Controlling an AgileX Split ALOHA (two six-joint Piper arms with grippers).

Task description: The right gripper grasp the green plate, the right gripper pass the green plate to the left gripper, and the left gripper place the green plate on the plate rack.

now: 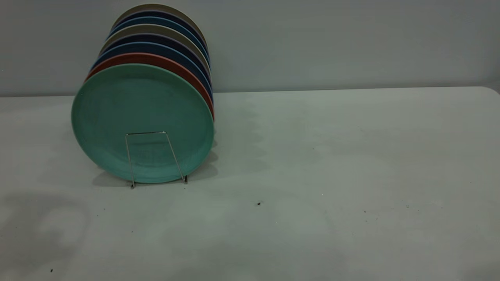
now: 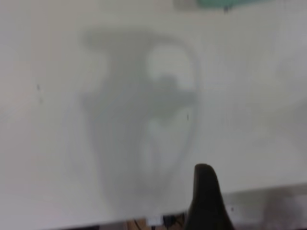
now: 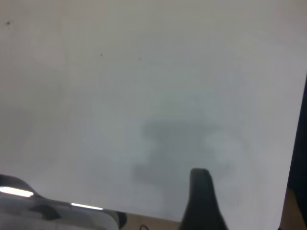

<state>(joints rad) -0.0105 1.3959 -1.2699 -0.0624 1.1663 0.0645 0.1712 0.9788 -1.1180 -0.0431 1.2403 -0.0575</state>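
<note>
The green plate point(image 1: 142, 117) already stands upright at the near end of the plate rack point(image 1: 156, 160), so placing seems finished. Neither claw's opening can be told; probably nothing remains to do.

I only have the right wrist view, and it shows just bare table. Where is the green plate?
Observer: The green plate stands on edge in the plate rack, frontmost of the row, on the exterior view's left side.
Operator: What's right behind it?
Observer: A salmon-pink plate, then blue plates.
Operator: Is either arm near the rack?
Observer: Neither arm shows in the exterior view. The left wrist view catches only the green plate's edge, well beyond the left gripper's finger.
</note>
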